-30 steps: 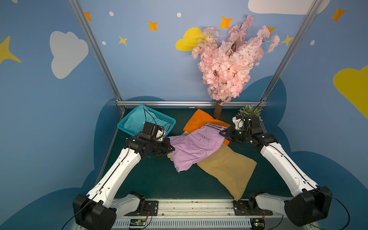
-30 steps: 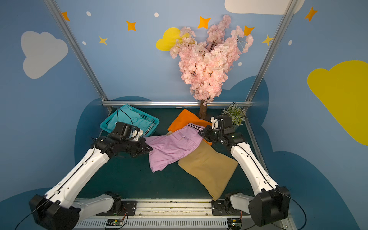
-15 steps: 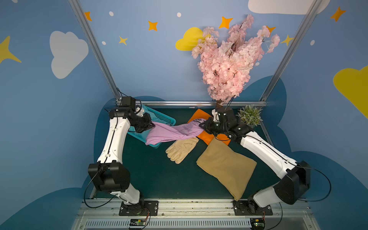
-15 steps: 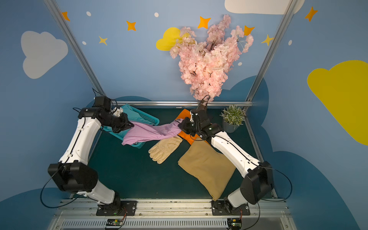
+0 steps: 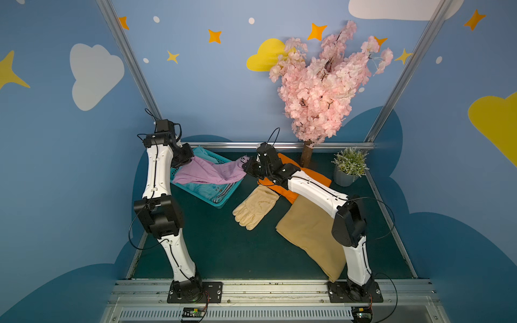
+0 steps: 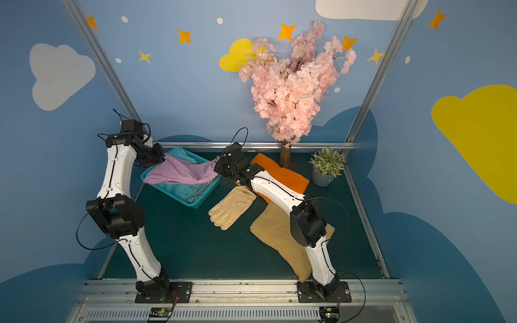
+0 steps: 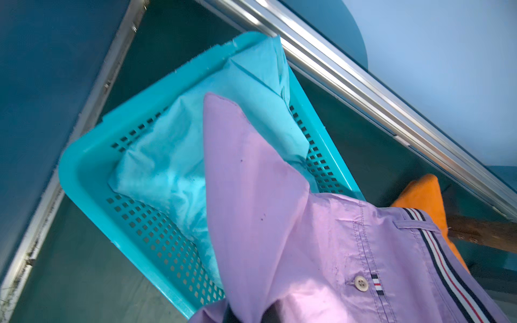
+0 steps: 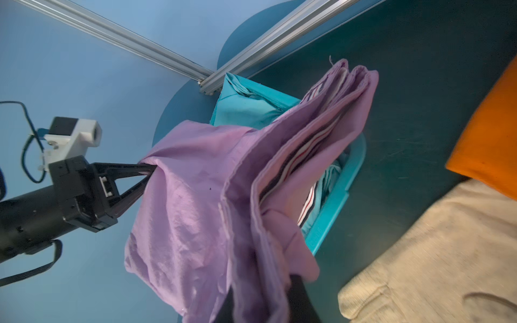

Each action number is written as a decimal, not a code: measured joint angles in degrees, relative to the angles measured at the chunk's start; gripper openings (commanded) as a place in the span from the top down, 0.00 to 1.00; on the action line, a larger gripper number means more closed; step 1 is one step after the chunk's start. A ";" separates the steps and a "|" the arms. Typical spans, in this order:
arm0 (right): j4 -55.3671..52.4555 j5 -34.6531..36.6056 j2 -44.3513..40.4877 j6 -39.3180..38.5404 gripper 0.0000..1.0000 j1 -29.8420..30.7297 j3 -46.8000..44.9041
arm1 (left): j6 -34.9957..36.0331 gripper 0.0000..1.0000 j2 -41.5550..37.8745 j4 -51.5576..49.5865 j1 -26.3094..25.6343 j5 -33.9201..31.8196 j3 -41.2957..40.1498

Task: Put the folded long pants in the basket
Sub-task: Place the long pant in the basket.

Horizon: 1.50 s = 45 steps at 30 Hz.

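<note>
The lilac folded long pants (image 5: 208,173) hang stretched between my two grippers, sagging over the teal basket (image 5: 221,202) at the back left. My left gripper (image 5: 191,159) is shut on the leg end above the basket's far side. My right gripper (image 5: 247,167) is shut on the striped waistband end by the basket's right rim. Teal pants (image 7: 173,167) lie inside the basket (image 7: 84,156) under the lilac cloth (image 7: 279,223). Orange pants (image 5: 316,176) and tan pants (image 5: 307,232) lie on the mat at the right, partly under my right arm.
A pair of cream work gloves (image 5: 256,207) lies on the mat between basket and tan pants. A pink blossom tree (image 5: 307,151) and a small potted plant (image 5: 349,167) stand at the back right. A metal rail (image 5: 237,145) borders the back edge.
Both grippers carried the lilac pants back and left over the basket. The gloves that lay under them now show.
</note>
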 measured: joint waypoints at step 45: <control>4.11 -16.70 -18.38 -8.92 1.00 -8.68 -38.18 | -4.35 0.97 -29.07 14.56 -11.58 0.04 -52.94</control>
